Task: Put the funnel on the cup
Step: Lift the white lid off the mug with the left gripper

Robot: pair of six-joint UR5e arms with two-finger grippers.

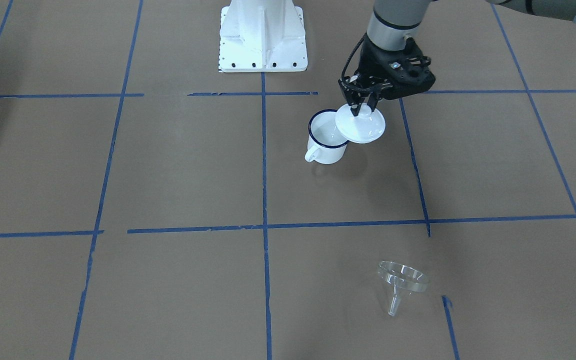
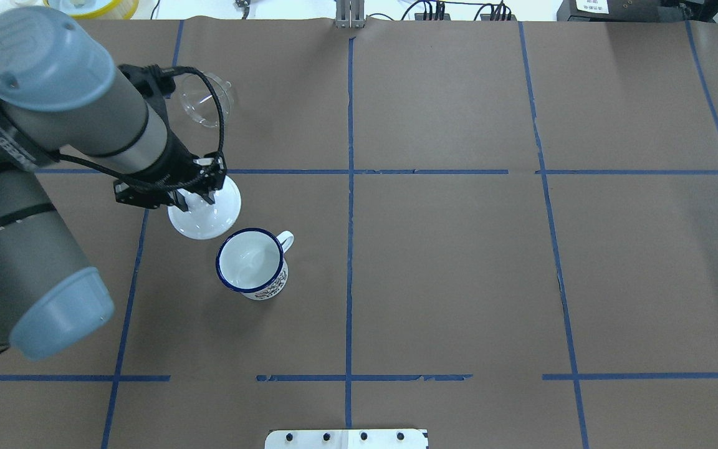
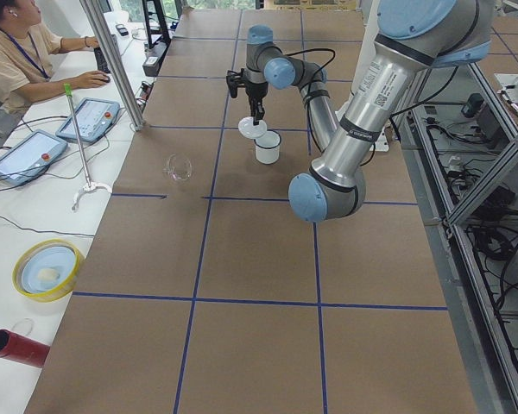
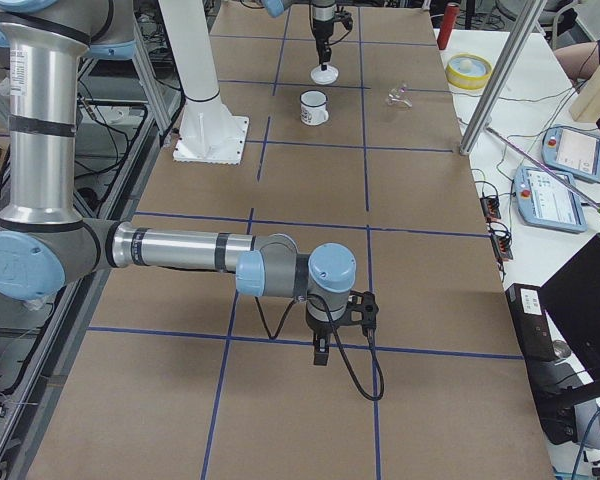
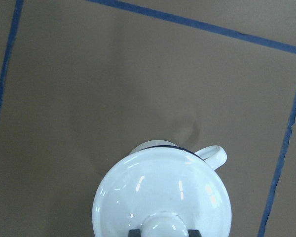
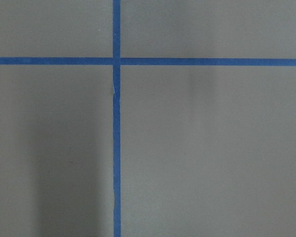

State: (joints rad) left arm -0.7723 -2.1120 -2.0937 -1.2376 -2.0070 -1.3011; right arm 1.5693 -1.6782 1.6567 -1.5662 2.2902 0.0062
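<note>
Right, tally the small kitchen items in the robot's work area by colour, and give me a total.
White: 2, the cup and the lid, held by its knob in the fingers of the left gripper.
Clear: 1, the funnel.
Total: 3.

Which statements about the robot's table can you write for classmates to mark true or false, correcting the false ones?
1. The left arm's fingers grip the white lid by its knob. True.
2. The funnel sits on the cup. False: it lies on the table, apart from the cup.
3. The cup stands upright and uncovered. True.
4. The right arm's fingers hold the funnel. False: they are far from it, and nothing touches the funnel.
</note>
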